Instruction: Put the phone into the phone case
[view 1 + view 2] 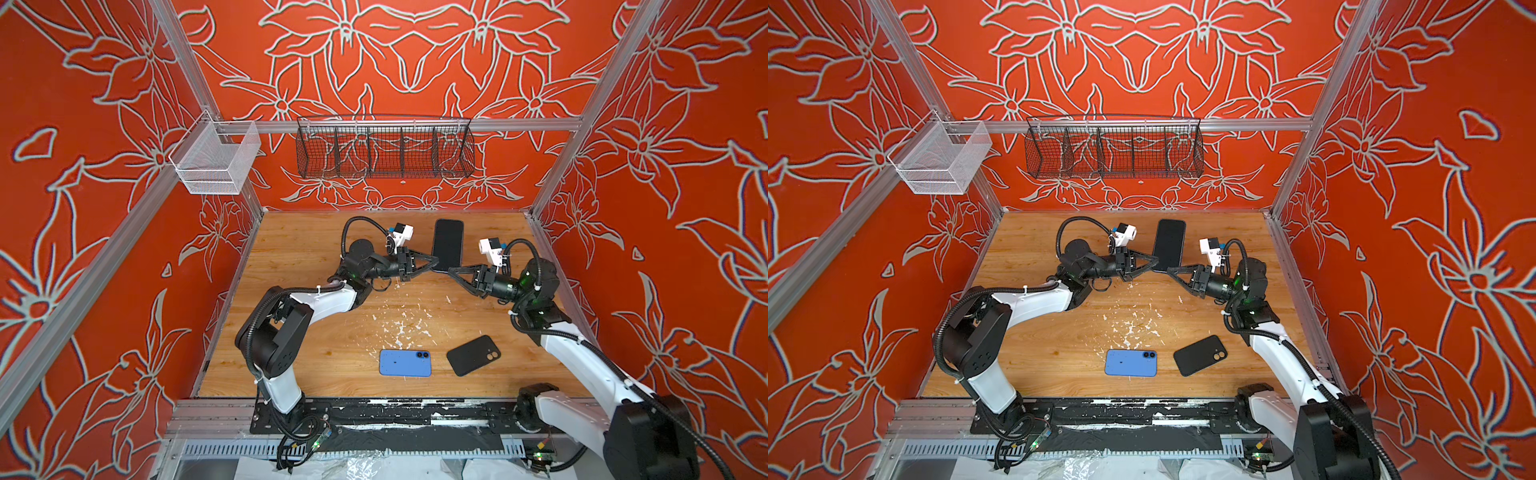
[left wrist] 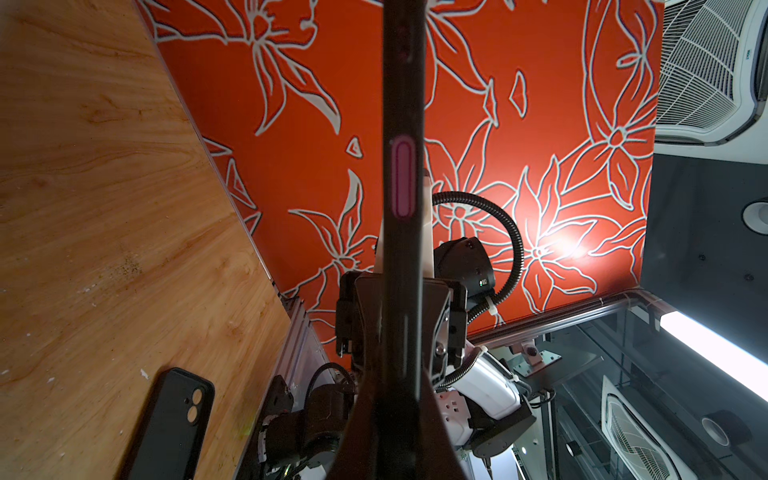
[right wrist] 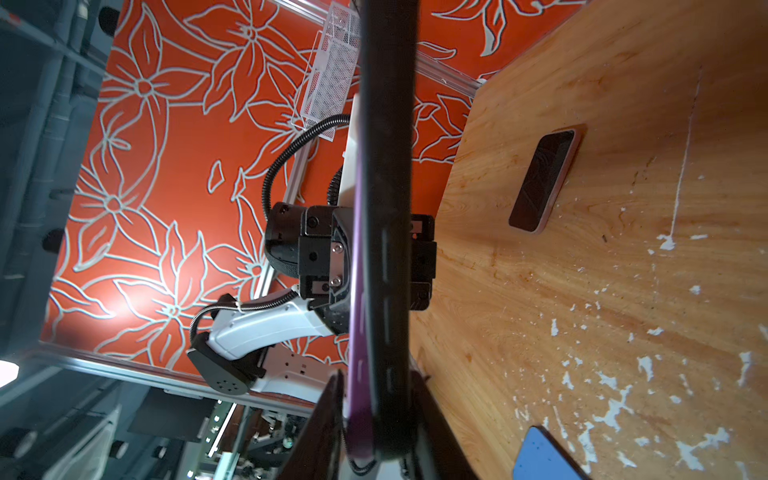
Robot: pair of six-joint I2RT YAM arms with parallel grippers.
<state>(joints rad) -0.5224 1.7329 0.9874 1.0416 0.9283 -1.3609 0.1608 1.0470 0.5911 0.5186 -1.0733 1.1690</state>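
Observation:
A purple phone lies partly in a black phone case and is held in the air over the back of the table, dark face up. In the right wrist view its purple side stands out of the case's rim. In the left wrist view purple shows through a slot in the case's edge. My left gripper is shut on the near left edge. My right gripper straddles the near right corner, its jaws slightly open, with a thin gap at the purple side.
A blue phone lies back up near the table's front, with an empty black case to its right. The right wrist view shows another dark flat piece with a pale rim on the wood. Wire baskets hang on the back wall.

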